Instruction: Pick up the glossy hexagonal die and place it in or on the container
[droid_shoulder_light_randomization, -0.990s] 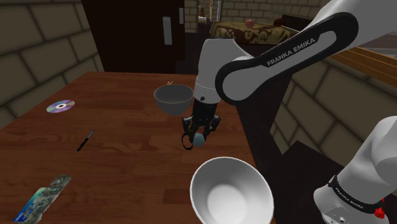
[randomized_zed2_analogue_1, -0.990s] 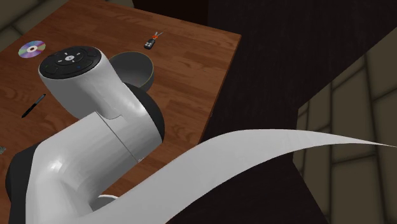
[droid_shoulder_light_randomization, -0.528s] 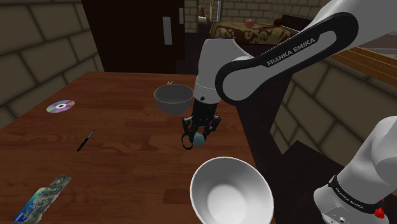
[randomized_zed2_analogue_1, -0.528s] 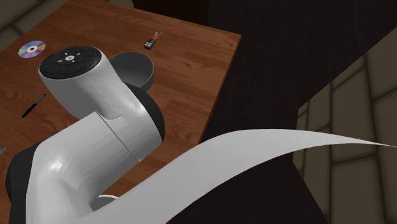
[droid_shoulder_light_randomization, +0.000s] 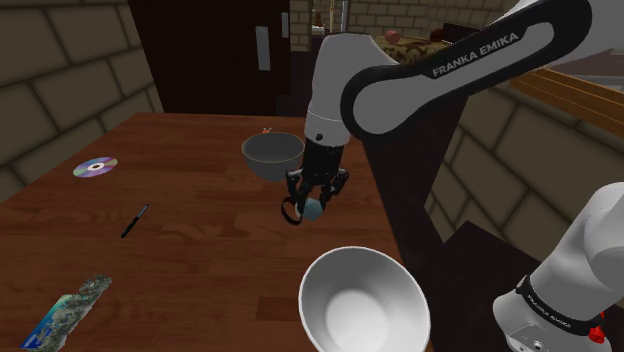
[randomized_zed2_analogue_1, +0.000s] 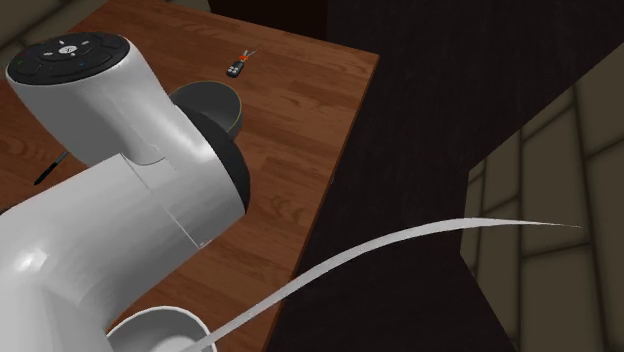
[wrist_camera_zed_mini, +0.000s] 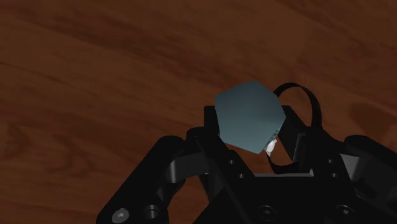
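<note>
We see the all-black two-finger gripper (droid_shoulder_light_randomization: 312, 203) clenched on the glossy teal-blue faceted die (wrist_camera_zed_mini: 249, 117), which is clasped between its fingers. The die hangs just beside the round dark grey bowl (droid_shoulder_light_randomization: 272, 152), on that bowl's side toward the stand, over the brown wooden table (droid_shoulder_light_randomization: 190, 240). A larger white bowl (droid_shoulder_light_randomization: 362, 298) lies beyond the die from the grey bowl.

White arm (droid_shoulder_light_randomization: 335, 70), dark joints (droid_shoulder_light_randomization: 400, 100), black end effector (droid_shoulder_light_randomization: 312, 206)
</note>
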